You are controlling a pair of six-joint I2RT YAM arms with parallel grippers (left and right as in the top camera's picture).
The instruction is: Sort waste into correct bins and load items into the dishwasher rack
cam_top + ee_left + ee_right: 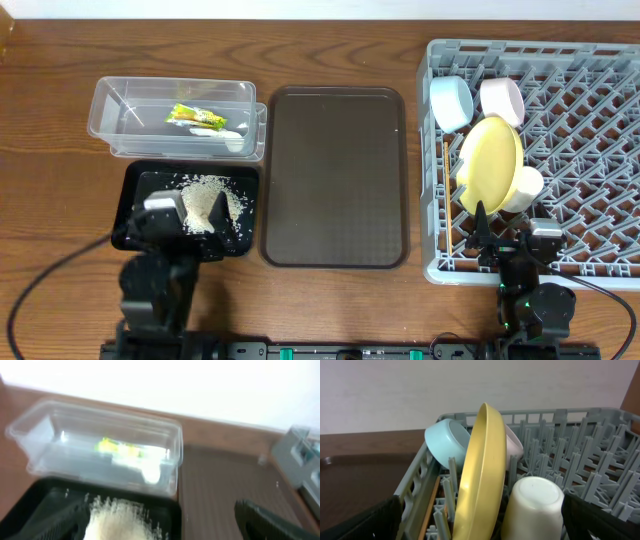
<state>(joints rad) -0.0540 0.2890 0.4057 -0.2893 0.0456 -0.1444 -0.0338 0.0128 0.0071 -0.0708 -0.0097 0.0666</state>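
As far as I can see, everything is already sorted, so I am judging handling in case something needs correcting. The snack wrapper [193, 117] lies inside the clear tub [110, 100]. It looks like feather-light, crinkly film that would slide out of a flat squeeze, so I would pinch a crumpled ridge. The rice [205, 198] is heaped in the black tray [135, 235]. Loose grains cannot be pinched, so I would take the tray by its rim. My left gripper [195, 215] hangs over that tray, jaws spread wide and empty.

In the dishwasher rack [600, 150] the yellow plate [490, 160] stands on edge between pegs. It looks stiff, smooth and probably slippery, and its rim is the only hold. The light blue bowl [451, 103] and white bowl [502, 100] lean behind it. The cream cup [522, 188] lies tipped just beside the plate, base toward my right wrist camera. All three look rigid and light, and I would pinch each across the wall at the lip.

A thin wooden strip along the rack's left wall may be the chopsticks [433, 502], though I cannot be sure. My right gripper [505, 235] sits at the rack's near edge, jaws spread and holding nothing. The brown serving tray [335, 175] lies on the desk [50, 200] between the bins and the rack.
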